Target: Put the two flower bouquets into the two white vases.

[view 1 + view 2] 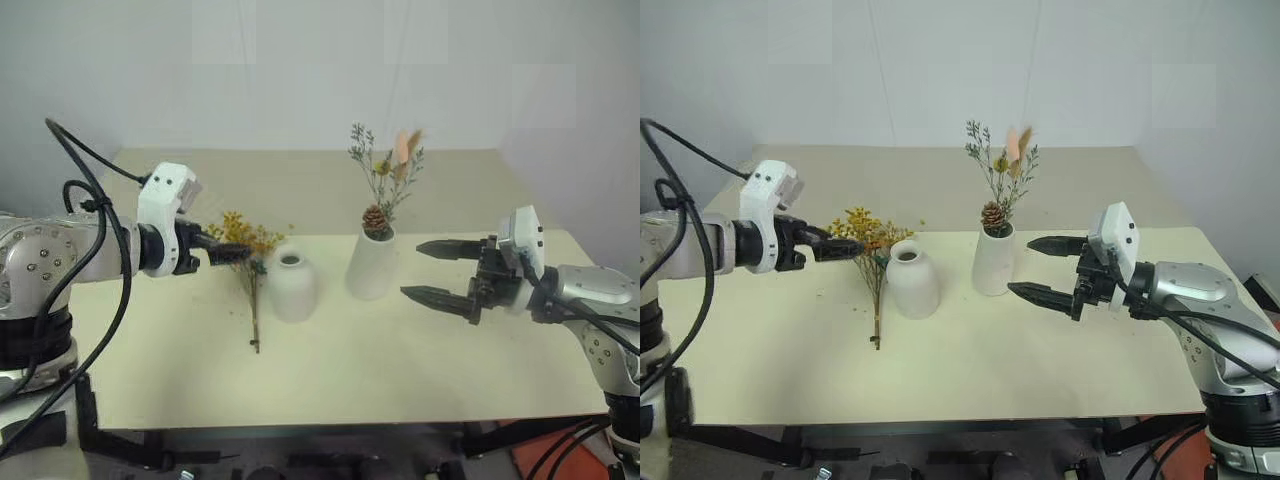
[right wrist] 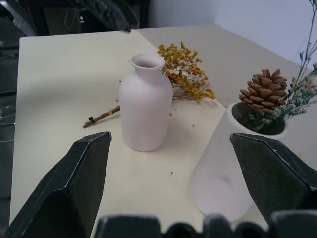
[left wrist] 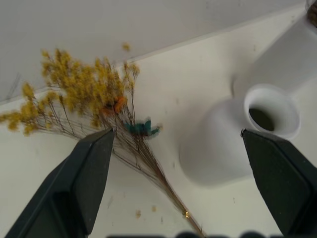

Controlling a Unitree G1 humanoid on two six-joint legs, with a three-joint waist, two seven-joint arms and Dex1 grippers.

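Half done: the sprig bunch [image 1: 385, 175] stands in the cone vase [image 1: 371, 262]. The yellow spray [image 1: 247, 245] lies on the table at nine o'clock of the empty squat vase [image 1: 291, 284]. Left gripper [image 1: 228, 252] and right gripper [image 1: 440, 270] gape wide, holding nothing.

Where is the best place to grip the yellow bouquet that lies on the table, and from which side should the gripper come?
Probably the bare stems just below the bushy head of the yellow bouquet. It lies flat beside the squat vase, so the open left gripper should come down from above, on the side away from that vase, jaws across the stems.
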